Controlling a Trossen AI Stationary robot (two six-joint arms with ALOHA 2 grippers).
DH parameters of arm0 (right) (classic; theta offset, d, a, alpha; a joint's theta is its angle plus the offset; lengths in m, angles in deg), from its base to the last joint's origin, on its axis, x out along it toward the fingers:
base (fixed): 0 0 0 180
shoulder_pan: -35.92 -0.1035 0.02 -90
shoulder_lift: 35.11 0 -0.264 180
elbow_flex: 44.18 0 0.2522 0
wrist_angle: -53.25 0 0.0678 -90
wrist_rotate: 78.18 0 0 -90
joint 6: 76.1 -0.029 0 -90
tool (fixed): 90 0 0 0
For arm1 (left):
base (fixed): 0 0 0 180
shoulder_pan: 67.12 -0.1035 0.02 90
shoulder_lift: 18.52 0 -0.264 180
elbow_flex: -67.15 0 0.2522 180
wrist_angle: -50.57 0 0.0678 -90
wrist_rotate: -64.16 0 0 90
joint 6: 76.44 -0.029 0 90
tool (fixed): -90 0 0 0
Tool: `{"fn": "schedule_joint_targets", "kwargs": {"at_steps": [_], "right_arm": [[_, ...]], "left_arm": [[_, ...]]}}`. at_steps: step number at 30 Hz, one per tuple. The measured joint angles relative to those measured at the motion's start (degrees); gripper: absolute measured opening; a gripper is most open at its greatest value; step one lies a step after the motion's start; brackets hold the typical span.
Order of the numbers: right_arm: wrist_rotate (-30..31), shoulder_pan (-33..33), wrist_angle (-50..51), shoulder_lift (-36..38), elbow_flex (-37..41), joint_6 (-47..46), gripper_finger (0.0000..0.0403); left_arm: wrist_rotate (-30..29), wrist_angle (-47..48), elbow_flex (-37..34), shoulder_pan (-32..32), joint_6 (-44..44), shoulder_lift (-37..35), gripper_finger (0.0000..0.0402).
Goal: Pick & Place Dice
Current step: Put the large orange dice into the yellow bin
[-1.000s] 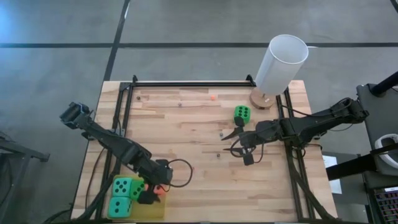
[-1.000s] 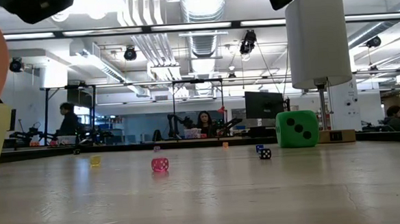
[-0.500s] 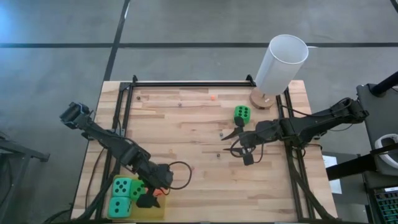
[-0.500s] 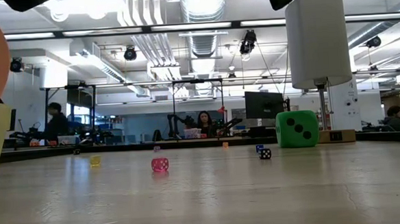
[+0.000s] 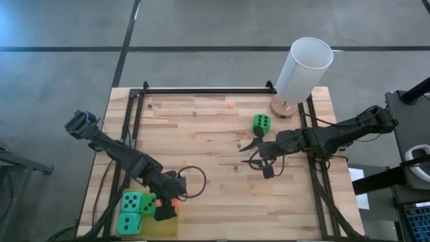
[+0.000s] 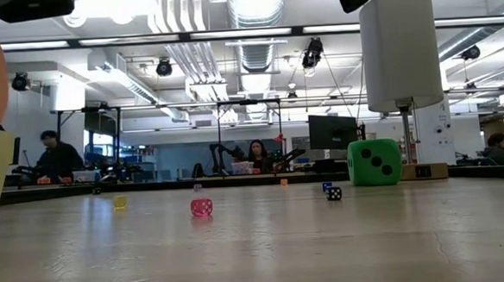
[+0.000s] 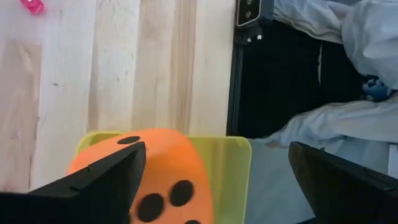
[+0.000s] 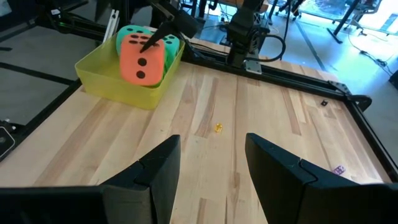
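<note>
My left gripper (image 5: pixel 165 210) sits at the lower left of the top picture, over the yellow tray (image 5: pixel 168 227), with its fingers spread wide and holding nothing. The orange die (image 7: pixel 149 180) rests in that tray, below one of my open fingers. Two teal dice (image 5: pixel 131 212) and a green die (image 5: pixel 148 204) lie there too. One more green die (image 5: pixel 261 123) sits alone on the wooden table (image 5: pixel 201 134), up right of the middle, near the white tube (image 5: pixel 304 69). My right gripper (image 5: pixel 259 156) waits just below it, open and empty. I think the dice are soft and light, so I would squeeze one gently on two flat sides. The top picture shows all the dice at once. My left wrist picture shows the orange die up close. Only the low picture shows people far behind.
</note>
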Motion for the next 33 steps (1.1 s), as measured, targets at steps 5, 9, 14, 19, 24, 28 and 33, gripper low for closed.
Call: {"fn": "schedule_joint_targets", "kwargs": {"at_steps": [5,9,14,19,24,28,33], "right_arm": [[0.0,0.0,0.0,0.0,0.0,0.0,0.0180],[0.0,0.0,0.0,0.0,0.0,0.0,0.0180],[0.0,0.0,0.0,0.0,0.0,0.0,0.0180],[0.0,0.0,0.0,0.0,0.0,0.0,0.0180],[0.0,0.0,0.0,0.0,0.0,0.0,0.0180],[0.0,0.0,0.0,0.0,0.0,0.0,0.0180],[0.0,0.0,0.0,0.0,0.0,0.0,0.0180]], "left_arm": [[2.1,0.1,-0.1,0.0,1.5,0.1,0.0399],[2.2,0.0,-0.1,0.0,1.7,0.2,0.0399],[2.5,0.0,-0.1,0.0,2.1,0.0,0.0397],[2.4,0.1,-0.1,0.0,4.7,0.0,0.0399],[1.1,0.9,-0.1,0.0,6.7,0.0,0.0399],[-1.4,1.0,-0.3,0.0,8.8,0.0,0.0399],[-0.1,0.9,-0.6,1.2,15.7,0.0,0.0399]]}}
